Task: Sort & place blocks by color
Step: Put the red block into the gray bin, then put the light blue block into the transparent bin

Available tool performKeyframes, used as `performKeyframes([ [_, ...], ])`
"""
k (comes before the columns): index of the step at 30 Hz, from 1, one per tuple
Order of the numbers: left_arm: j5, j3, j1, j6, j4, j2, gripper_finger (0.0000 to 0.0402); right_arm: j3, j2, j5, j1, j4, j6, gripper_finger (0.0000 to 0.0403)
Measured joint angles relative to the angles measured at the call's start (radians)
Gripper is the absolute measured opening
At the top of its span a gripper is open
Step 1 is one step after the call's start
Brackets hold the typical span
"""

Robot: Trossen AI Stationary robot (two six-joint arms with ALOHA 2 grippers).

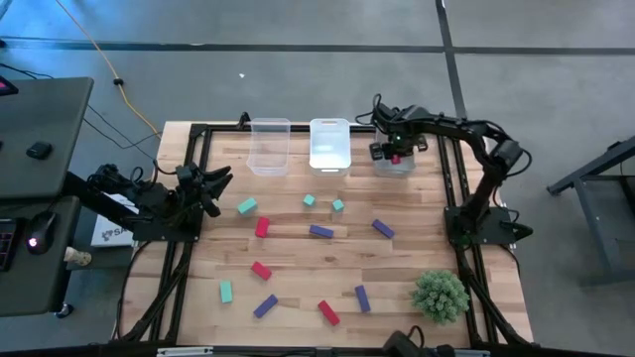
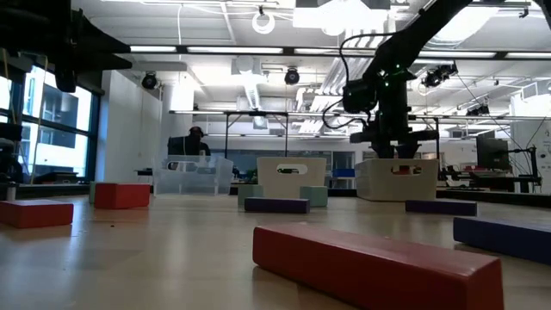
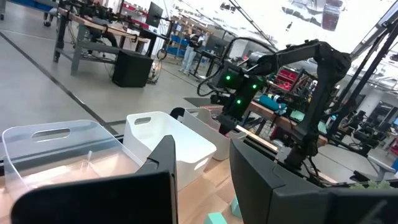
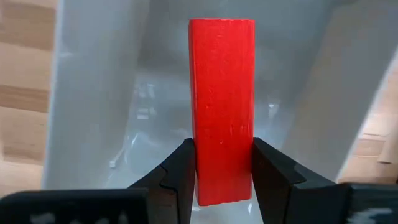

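Observation:
My right gripper (image 1: 395, 156) hangs at the table's far right, over the rightmost of three bins (image 1: 394, 167), shut on a red block (image 4: 221, 93). In the low view it (image 2: 392, 148) reaches down below that bin's rim (image 2: 396, 164). My left gripper (image 1: 220, 183) waits at the table's left edge, open, with nothing between its fingers (image 3: 249, 168). Loose on the wood lie teal blocks (image 1: 247, 206), red blocks (image 1: 262, 227) and purple blocks (image 1: 320, 231), each flat on a side. My right gripper pinches the red block between its two fingers, on two opposite long sides near one end (image 4: 221, 174). The fingers point down from above. The block reaches past the fingertips along their line, upright, lowered into the bin (image 4: 93, 93).
A clear bin (image 1: 269, 146) and a white bin (image 1: 329, 145) stand at the far edge, left of the right gripper's bin. A spiky green plant ball (image 1: 441, 295) sits at the near right. Dark frame rails (image 1: 198, 149) run round the tabletop. A person shows in the room behind (image 2: 196, 138).

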Motion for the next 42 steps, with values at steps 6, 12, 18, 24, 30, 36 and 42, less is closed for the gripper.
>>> performKeyframes([
  [6, 0.0, 0.0, 0.0, 0.0, -0.001, 0.0, 0.0071, 0.0, 0.037, -0.023, 0.0, -0.003, 0.002, 0.011],
  [12, 0.0, 0.0, 0.0, 0.0, -0.002, 0.0, 0.0071, 0.0, 0.037, -0.055, -0.01, 0.0, 0.0, 0.011],
  [18, -0.02, 0.0, 0.0, 0.0, -0.006, 0.0, 0.0072, 0.0, 0.037, -0.096, -0.035, -0.012, -0.009, 0.0119],
  [24, -0.034, 0.0, 0.0, 0.0, -0.006, 0.0, 0.0072, 0.0, 0.037, -0.077, -0.021, -0.022, -0.028, 0.0166],
  [30, -0.034, 0.0, 0.0, 0.0, -0.006, 0.0, 0.0072, 0.027, 0.036, -0.078, -0.002, -0.025, -0.028, 0.0206],
  [36, -0.034, 0.0, 0.0, -0.001, -0.005, 0.0, 0.0072, 0.081, 0.036, -0.072, 0.004, -0.076, -0.025, 0.0211],
  [42, -0.035, 0.0, 0.0, -0.025, -0.005, 0.0, 0.0072, 0.165, 0.036, -0.017, 0.024, -0.168, -0.027, 0.0212],
])
